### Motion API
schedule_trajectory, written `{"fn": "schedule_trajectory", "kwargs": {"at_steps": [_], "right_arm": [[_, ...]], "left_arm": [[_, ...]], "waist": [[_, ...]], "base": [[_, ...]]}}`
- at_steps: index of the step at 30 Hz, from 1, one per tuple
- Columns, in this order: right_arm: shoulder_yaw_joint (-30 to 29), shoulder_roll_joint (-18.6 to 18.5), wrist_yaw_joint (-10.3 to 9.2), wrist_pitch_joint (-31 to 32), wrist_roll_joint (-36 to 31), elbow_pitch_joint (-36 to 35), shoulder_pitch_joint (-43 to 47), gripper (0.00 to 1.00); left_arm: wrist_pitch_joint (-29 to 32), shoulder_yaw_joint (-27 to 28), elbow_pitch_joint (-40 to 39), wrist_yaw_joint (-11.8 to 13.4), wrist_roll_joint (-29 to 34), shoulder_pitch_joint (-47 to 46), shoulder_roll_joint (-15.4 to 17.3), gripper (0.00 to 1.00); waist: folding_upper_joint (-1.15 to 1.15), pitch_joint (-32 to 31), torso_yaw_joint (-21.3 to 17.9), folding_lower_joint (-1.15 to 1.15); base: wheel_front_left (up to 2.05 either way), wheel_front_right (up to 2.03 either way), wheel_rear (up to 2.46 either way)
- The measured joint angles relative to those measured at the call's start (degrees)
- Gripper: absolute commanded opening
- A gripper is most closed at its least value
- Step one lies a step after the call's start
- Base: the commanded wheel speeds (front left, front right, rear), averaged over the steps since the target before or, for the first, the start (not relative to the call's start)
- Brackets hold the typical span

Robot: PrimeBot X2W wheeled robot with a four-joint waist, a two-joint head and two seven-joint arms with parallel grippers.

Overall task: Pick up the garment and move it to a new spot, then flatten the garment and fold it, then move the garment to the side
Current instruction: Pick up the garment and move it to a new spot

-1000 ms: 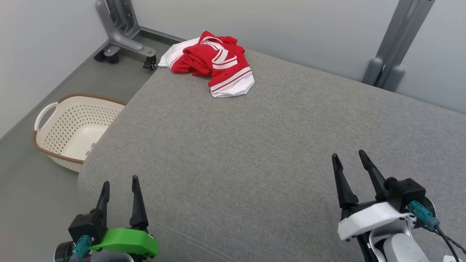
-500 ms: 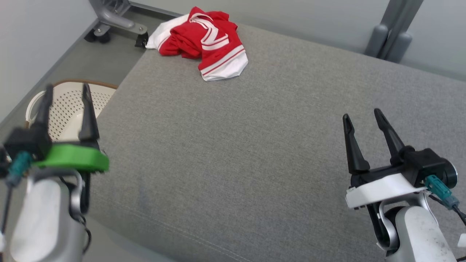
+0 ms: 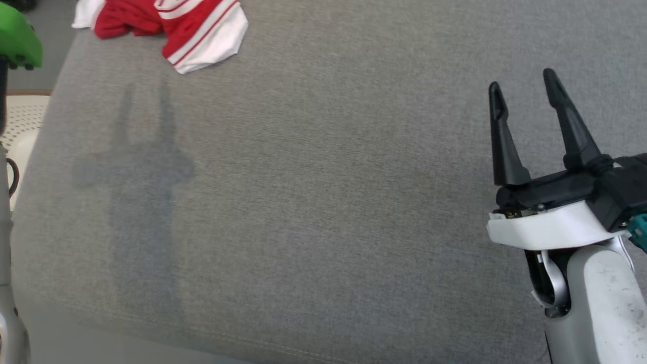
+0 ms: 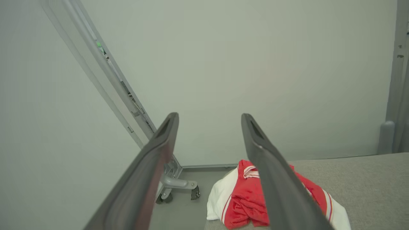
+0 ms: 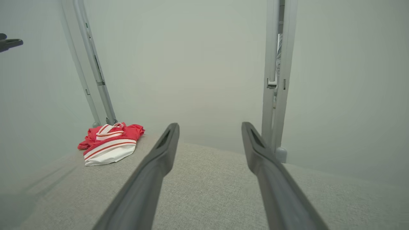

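Observation:
The garment (image 3: 177, 25) lies crumpled, red with white red-striped sleeves, at the far left corner of the grey cushion (image 3: 323, 202). It also appears in the left wrist view (image 4: 246, 198) and the right wrist view (image 5: 108, 143). My left gripper (image 4: 209, 116) is open and empty, raised in the air short of the garment; its green housing (image 3: 15, 35) shows at the head view's upper left edge. My right gripper (image 3: 522, 81) hovers open and empty over the cushion's right side, far from the garment, its fingers (image 5: 166, 143) spread.
A cream perforated basket (image 3: 20, 121) stands on the floor left of the cushion. A grey frame leg with a caster (image 4: 177, 183) stands behind the garment's corner. A grey upright (image 5: 274, 80) rises by the wall at the back right.
The head camera has tipped down and nearer, so the garment sits at the view's top left. My left arm has risen up the left edge; the right gripper has lifted forward. Both stay open.

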Motion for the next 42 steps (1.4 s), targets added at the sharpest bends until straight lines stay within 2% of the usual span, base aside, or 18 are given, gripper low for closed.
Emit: {"fn": "schedule_trajectory", "kwargs": {"at_steps": [10,16,20,21,22,23,24,31,36,42], "right_arm": [[-1.1,-0.1,0.0,0.6,0.0,-7.2,-0.1,1.0],[-1.6,-0.1,0.0,0.6,-0.3,-8.6,0.0,1.0],[-1.6,-0.1,0.0,0.5,-0.3,-8.6,0.0,1.0],[-1.6,-0.1,0.0,0.5,-0.3,-8.6,-0.1,1.0],[-1.7,-0.1,0.0,0.4,-0.3,-8.5,-0.1,1.0],[-1.9,-0.1,0.0,0.3,-0.3,-8.4,-0.2,1.0],[-1.9,-0.1,0.0,0.3,-0.3,-8.3,-0.3,1.0],[-1.7,0.0,0.0,-0.7,-0.4,-6.1,-0.7,1.0],[-1.7,0.0,0.0,-1.8,0.8,-3.3,-0.4,1.0],[-2.0,-0.1,0.0,-3.3,2.9,0.9,1.6,1.0]], "left_arm": [[9.5,0.0,16.0,-1.3,-7.6,-6.1,-1.3,1.0],[10.8,1.0,21.3,-1.2,-10.2,-7.6,-1.0,1.0],[9.8,1.5,23.7,-0.1,-10.4,-8.6,-0.6,1.0],[9.5,1.7,24.1,0.0,-10.5,-8.9,-0.6,0.88],[8.8,1.7,24.4,0.1,-10.6,-9.2,-0.6,0.43],[8.1,1.8,24.8,0.1,-10.7,-9.4,-0.6,0.04],[7.5,1.7,25.0,0.1,-10.7,-9.6,-0.6,0.0],[3.4,0.3,26.4,-0.5,-10.5,-10.2,-0.2,0.0],[1.1,-1.2,25.5,-1.1,-10.4,-11.6,0.5,0.0],[-0.3,-5.2,22.1,-1.5,-10.3,-12.7,-1.0,0.0]], "waist": [[0.0,9.7,-7.9,0.0],[0.0,14.7,-11.1,0.0],[0.0,16.9,-12.7,0.0],[0.0,17.3,-13.2,0.01],[0.0,17.6,-13.5,0.0],[0.0,17.8,-13.9,0.01],[0.0,17.9,-14.1,0.01],[0.0,15.3,-14.4,0.0],[0.0,11.2,-14.4,0.01],[0.0,4.9,-14.7,0.0]], "base": [[0.0,0.0,0.0],[0.0,0.0,0.0],[0.0,0.0,0.0],[0.0,0.0,0.0],[0.0,0.0,0.0],[0.0,0.0,0.0],[0.0,0.0,0.0],[0.0,0.0,0.0],[0.0,0.0,0.0],[0.0,0.0,0.0]]}}
